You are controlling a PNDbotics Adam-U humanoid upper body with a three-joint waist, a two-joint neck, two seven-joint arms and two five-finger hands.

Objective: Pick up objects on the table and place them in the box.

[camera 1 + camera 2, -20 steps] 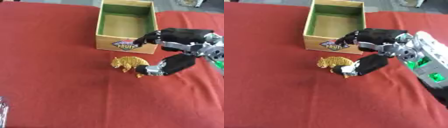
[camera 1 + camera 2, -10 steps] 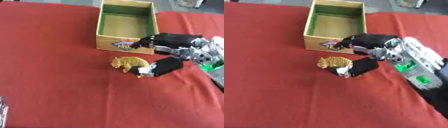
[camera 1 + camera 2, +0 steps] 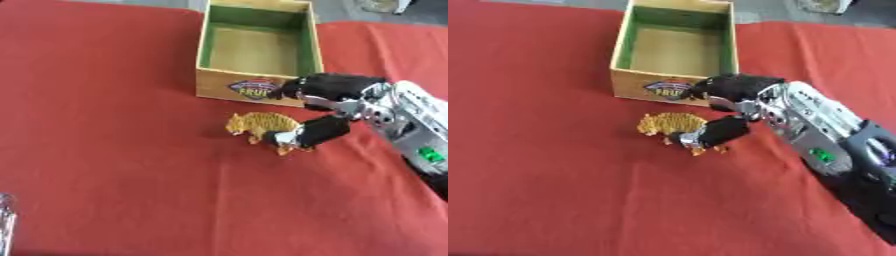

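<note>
At the near left edge of the red-covered bench (image 3: 105, 165) a small silvery thing (image 3: 5, 220) is seen. Mid-bench, the orange toy animal (image 3: 261, 123) stands on the cloth just in front of the box. The right hand (image 3: 325, 109) has been brought closer than a second ago: its thumb (image 3: 313, 133) is still held above the toy's near side, while the fingers (image 3: 317, 86) are curved above it, not closed on it. Beyond, the open box (image 3: 256, 49) is unmoved.
</note>
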